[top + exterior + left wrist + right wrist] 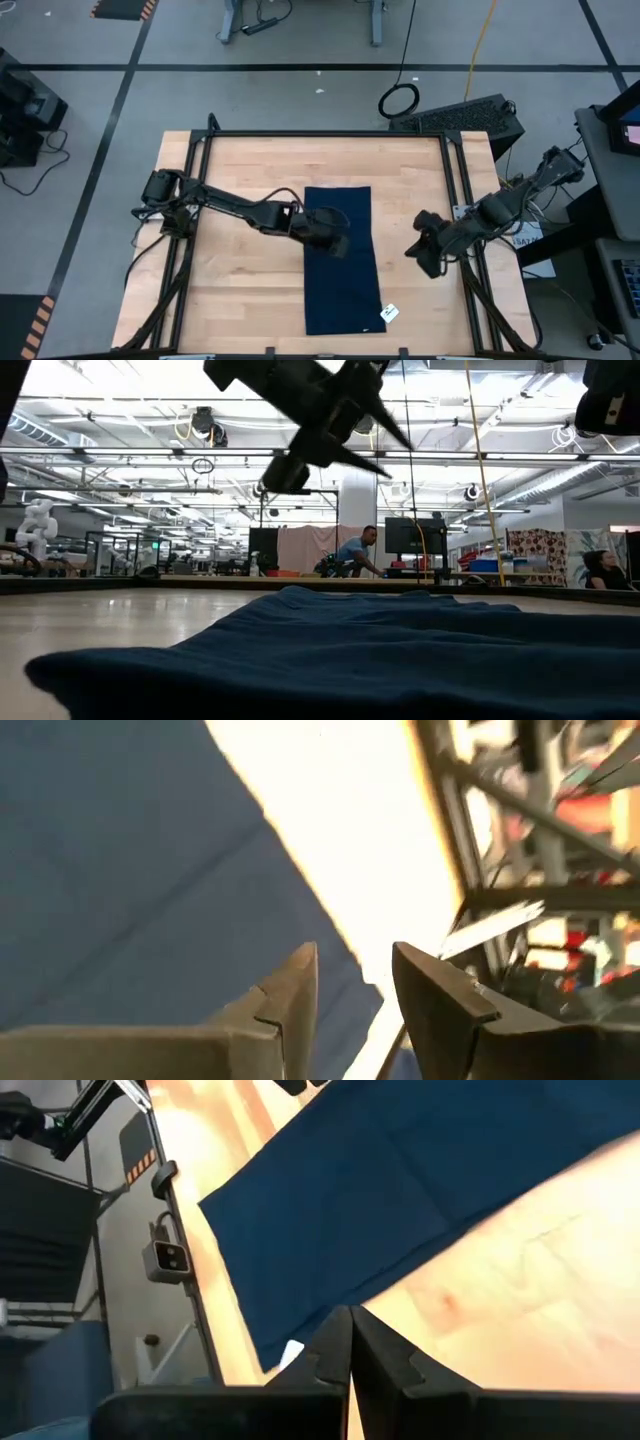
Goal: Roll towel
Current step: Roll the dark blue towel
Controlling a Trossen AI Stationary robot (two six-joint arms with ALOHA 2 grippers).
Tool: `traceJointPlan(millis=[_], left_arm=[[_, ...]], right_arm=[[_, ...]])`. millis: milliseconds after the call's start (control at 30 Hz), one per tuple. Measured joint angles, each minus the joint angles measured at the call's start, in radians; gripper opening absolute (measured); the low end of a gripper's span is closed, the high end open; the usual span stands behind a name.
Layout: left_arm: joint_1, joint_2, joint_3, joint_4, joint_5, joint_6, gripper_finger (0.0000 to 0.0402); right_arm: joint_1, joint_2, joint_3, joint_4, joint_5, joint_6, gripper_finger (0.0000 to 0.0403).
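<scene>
The dark navy towel (343,260) lies spread flat on the wooden table, its long sides running from the far edge toward the near edge. A small white tag (389,313) sticks out at its near right corner. My left gripper (338,243) hangs open above the towel's middle, lifted clear of it in the low view (392,445), with nothing between its fingers (352,952). My right gripper (432,266) is shut and stands raised over bare wood to the right of the towel (380,1190), which fills much of the right wrist view.
Black frame rails (462,200) run along the table's left and right sides. Bare wood (240,290) lies left of the towel. A black box (470,115) and a coiled cable (400,100) sit on the floor beyond the far edge. People show far off in the low view.
</scene>
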Motion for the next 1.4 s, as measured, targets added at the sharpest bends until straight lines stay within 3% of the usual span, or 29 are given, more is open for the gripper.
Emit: traceJointPlan(millis=[133,267,467,667,833,967,1167,1300,1400], left_arm=[[0.028,0.0,0.004,0.013,-0.051,-0.02,0.0145],[0.098,0.0,0.004,-0.03,-0.039,-0.02,0.0172],[0.258,0.0,0.004,-0.131,0.056,0.053,0.0219],[0.382,0.0,0.004,-0.124,0.275,0.29,0.0228],[0.455,0.0,0.003,-0.175,0.265,0.41,0.0228],[0.515,0.001,0.001,-0.4,0.178,0.338,0.0228],[0.547,0.001,-0.017,-0.555,0.108,0.459,0.0228],[0.538,0.001,-0.043,-0.519,0.131,0.509,0.0228],[0.512,0.002,-0.043,-0.515,0.066,0.543,0.0216]], right_arm=[[-0.017,-0.046,0.0,-0.047,0.0,-0.011,0.0],[-0.025,-0.06,0.0,-0.069,0.0,-0.014,0.0],[-0.047,-0.061,0.0,-0.112,-0.002,-0.007,0.0],[-0.119,-0.061,0.0,-0.23,0.02,0.168,0.0],[-0.172,-0.061,0.0,-0.26,0.077,0.389,0.0],[-0.188,-0.06,0.0,-0.207,0.133,0.54,0.0],[-0.188,-0.029,0.0,-0.12,0.261,0.592,0.0],[-0.195,0.005,0.0,-0.117,0.255,0.593,0.0],[-0.195,0.025,0.0,-0.108,0.239,0.593,0.0]])
